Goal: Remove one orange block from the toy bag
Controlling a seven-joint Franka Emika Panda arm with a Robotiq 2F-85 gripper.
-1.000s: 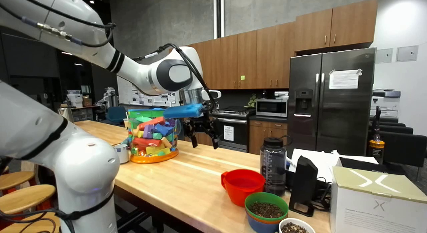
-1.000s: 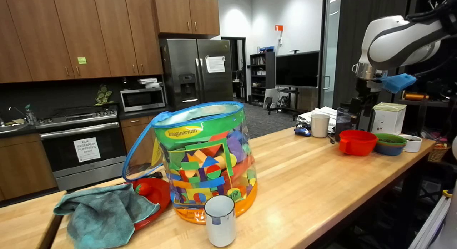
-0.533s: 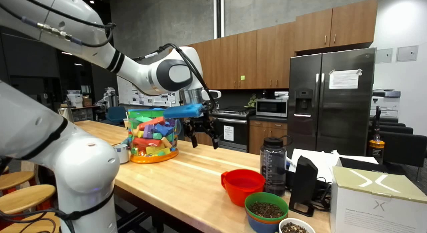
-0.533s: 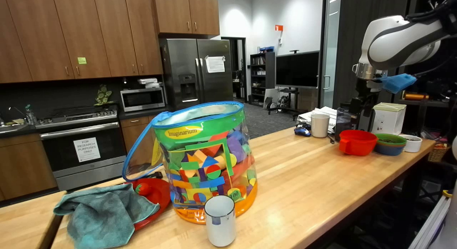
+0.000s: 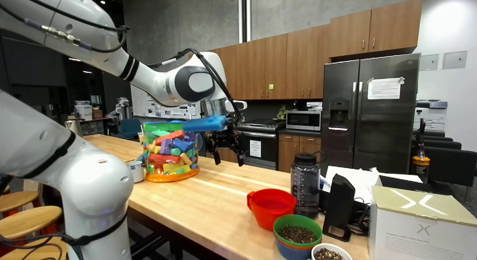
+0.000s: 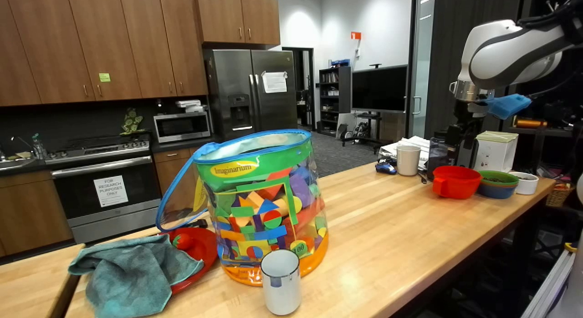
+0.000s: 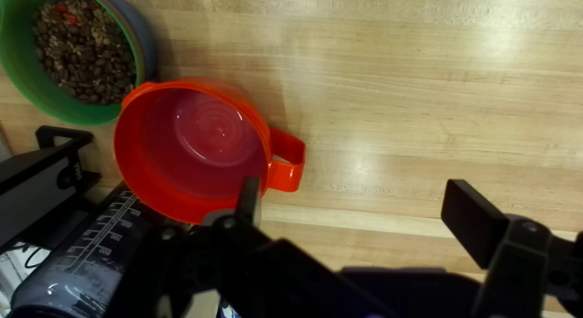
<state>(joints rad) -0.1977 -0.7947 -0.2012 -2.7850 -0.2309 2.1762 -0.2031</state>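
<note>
Shiny Plastic, Smooth Wood

We see glossy, see-through plastic on the toy bag [image 6: 278, 164], smooth, lightly shining wood on the table [image 6: 373, 245] and matt, plush-looking cloth in the towel [image 6: 132, 277]. Slick plastic shapes the bowl [image 7: 141, 176]; dully gleaming metal faces the fridge [image 5: 387, 133]; the gripper [image 7: 359, 212] looks mostly matt.

A Research-Lab Kitchen

Cabinets [image 5: 275, 60], refrigerator [image 5: 378, 120], microwave [image 5: 303, 120] and, cut off at the view's edge, what looks like a sink [image 6: 17, 163] make a kitchen; the stove [image 6: 139, 186] sign [image 6: 110, 191], "FOR RESEARCH PURPOSES ONLY", and a robot arm [image 5: 102, 60] say lab.
</note>
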